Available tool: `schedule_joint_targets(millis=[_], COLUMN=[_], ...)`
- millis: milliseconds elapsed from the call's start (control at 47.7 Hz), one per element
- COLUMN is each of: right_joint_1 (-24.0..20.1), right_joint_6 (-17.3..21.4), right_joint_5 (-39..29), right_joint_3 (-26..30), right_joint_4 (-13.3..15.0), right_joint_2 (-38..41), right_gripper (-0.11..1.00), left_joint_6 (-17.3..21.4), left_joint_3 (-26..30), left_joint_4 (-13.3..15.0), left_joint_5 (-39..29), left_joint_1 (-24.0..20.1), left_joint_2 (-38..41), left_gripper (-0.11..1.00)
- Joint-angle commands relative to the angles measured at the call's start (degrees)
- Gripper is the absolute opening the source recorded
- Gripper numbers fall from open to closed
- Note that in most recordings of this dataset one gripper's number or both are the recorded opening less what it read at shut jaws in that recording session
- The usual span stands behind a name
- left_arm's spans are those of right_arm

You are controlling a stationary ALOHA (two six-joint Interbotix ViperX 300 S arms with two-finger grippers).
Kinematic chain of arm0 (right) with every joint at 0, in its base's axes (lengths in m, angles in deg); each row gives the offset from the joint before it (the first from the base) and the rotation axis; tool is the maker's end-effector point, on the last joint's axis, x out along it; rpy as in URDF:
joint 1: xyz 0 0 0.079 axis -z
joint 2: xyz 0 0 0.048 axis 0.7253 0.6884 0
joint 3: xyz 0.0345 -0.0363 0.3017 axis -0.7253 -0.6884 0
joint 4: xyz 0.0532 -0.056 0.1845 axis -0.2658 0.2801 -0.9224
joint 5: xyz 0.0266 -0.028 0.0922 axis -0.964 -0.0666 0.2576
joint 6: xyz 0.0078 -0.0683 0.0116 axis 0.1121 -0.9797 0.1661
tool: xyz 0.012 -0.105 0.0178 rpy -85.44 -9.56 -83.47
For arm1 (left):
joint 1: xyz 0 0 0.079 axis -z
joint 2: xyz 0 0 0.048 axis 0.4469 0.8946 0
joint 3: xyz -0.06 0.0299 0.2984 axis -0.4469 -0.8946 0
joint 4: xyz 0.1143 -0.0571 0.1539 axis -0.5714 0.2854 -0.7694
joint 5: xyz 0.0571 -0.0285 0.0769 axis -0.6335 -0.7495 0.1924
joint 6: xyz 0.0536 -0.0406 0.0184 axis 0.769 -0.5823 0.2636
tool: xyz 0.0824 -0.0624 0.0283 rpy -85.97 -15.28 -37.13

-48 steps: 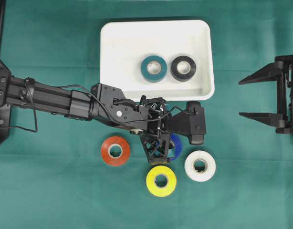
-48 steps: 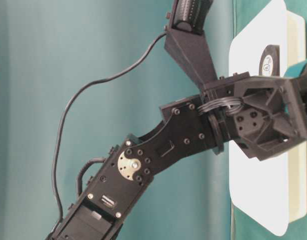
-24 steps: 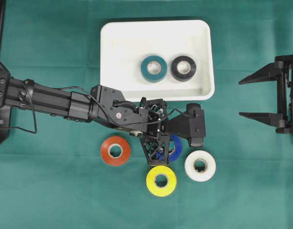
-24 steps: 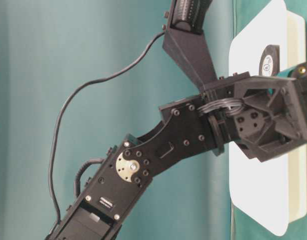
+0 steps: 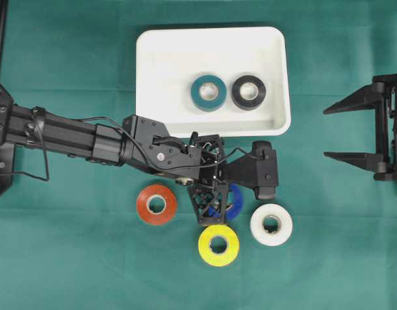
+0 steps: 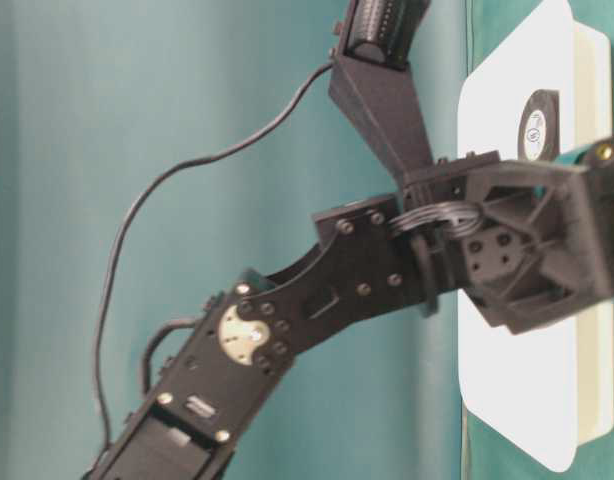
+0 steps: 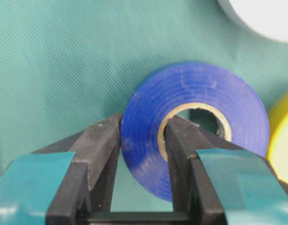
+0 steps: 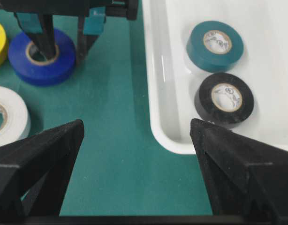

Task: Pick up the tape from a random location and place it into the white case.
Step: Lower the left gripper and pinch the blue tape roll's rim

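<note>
One blue tape roll (image 7: 195, 126) lies flat on the green table (image 5: 69, 258), its wall pinched by the left gripper (image 7: 141, 140): one finger presses the outer face while the other finger (image 7: 179, 145) sits inside the cardboard core. In the overhead view the blue roll (image 5: 236, 201) is mostly hidden under the black wrist assembly, only an arc of it showing just below the white case (image 5: 153, 64). The left gripper (image 5: 214, 206) reaches in from the left edge of that view, its arm stretched across the cloth.

Three more rolls lie loose around the blue one: an orange roll (image 5: 156, 204) to its left, a yellow roll (image 5: 218, 245) just in front of it and a white roll (image 5: 271, 224) to its right. In the left wrist view the yellow rim sits close beside the blue roll.

The white case lies beyond them, near the far side of the table, with a teal roll (image 5: 208, 92) and a black roll (image 5: 248, 92) lying flat side by side inside it, close together.

At the right edge of the overhead view the right gripper (image 5: 357, 132) hangs well apart from everything, its fingers spread wide and holding nothing; its own camera looks between them at the case's corner (image 8: 172, 136) and the gripped blue roll (image 8: 41, 58).
</note>
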Motion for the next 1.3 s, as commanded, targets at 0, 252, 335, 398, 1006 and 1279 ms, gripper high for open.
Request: schedule_joint_targets(millis=[0,252,335,398,1006,1279], right_joint_1=[0.1,0.1,0.1,0.1,0.1,0.1], right_joint_6=[0.0,0.0,0.0,0.0,0.0,0.0], right_joint_5=[0.3,0.3,0.3,0.2,0.3,0.3], right_joint_3=[1.5,1.5,1.5,1.6,1.6,1.6], right_joint_4=[0.1,0.1,0.1,0.1,0.1,0.1], right_joint_2=[0.3,0.3,0.3,0.3,0.3,0.3], right_gripper=[0.89,0.89,0.89,0.89,0.89,0.89], left_joint_6=[0.1,0.3,0.3,0.3,0.1,0.1], left_joint_3=[1.0,1.1,1.1,1.1,2.7,2.6], left_joint_4=[0.0,0.0,0.0,0.0,0.0,0.0], left_joint_5=[-1.4,-4.6,-4.8,-5.2,-11.3,-11.3], left_joint_1=[0.3,0.4,0.6,0.7,1.1,1.1], left_joint_2=[-4.7,-12.1,-15.1,-16.7,-23.1,-23.1], left_gripper=[0.23,0.23,0.23,0.23,0.23,0.23])
